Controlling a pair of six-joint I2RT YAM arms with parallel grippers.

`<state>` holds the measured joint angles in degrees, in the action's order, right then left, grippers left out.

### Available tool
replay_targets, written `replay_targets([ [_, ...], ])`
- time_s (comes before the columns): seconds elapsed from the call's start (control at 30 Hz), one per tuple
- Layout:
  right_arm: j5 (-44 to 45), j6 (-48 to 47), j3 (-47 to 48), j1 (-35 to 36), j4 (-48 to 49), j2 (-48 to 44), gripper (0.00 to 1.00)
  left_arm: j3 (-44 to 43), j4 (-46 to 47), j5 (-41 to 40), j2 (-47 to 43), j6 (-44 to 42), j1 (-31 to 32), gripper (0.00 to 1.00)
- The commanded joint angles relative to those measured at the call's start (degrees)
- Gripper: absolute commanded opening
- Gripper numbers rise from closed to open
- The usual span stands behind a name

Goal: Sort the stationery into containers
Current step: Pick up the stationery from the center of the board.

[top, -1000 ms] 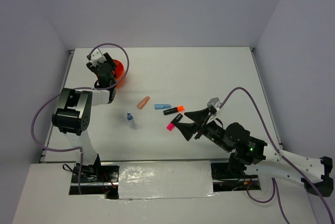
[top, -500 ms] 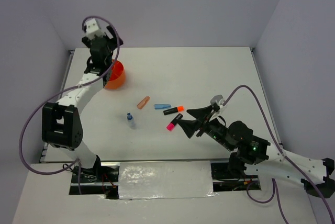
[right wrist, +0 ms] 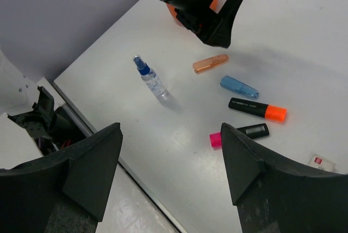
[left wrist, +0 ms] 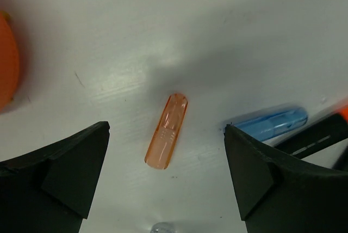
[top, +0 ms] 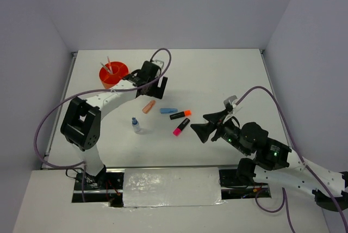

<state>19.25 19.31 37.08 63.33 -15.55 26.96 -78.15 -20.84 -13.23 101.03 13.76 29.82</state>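
The left arm is stretched over the table's far half, left gripper spread wide and pointing down; the right gripper hovers agape nearer the front edge

Robotics lab test cell: white table between plain lilac walls, looped purple cables.

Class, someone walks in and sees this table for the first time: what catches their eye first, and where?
The bright-orange organiser at the far left of the table, thin pens poking out. Next, the loose cluster mid-table: clear bottle, salmon piece, light-blue piece, orange-capped highlighter and pink-capped highlighter. The left gripper hovers open above the salmon piece.
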Motion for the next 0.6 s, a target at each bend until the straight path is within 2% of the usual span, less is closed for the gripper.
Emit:
replay_targets([
  [0.0,-1.40,1.96,1.77,-0.31,-2.99,-1.38,0.80,1.15,-0.44,5.21,0.56,-2.85,-1.35,0.99],
  [0.23,-2.72,2.75,0.98,-0.23,-3.70,-0.94,0.81,0.81,0.54,7.77,6.62,-4.18,-1.52,0.96],
  [0.57,-2.37,2.49,0.89,-0.23,-3.70,-0.33,0.81,0.46,-0.95,6.21,10.50,-2.60,-1.61,0.83],
])
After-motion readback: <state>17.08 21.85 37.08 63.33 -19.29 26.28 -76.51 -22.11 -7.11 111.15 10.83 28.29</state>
